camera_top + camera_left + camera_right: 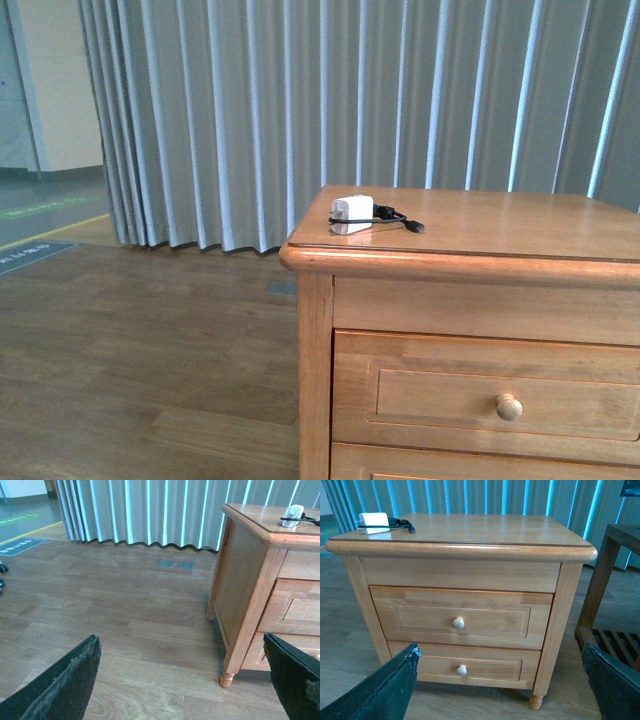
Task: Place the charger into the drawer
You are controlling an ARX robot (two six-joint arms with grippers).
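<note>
the left gripper (180,639) has its two dark fingers (70,680) spread far apart. the right gripper (499,647) is spread wide the same way.

A pleated grey curtain (250,120) meets the wooden floor (130,370).

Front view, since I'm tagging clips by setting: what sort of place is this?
Likely an indoor test space staged like a bedroom: a wooden bedside cabinet, floor-length grey curtains, wood-look plank floor.
</note>
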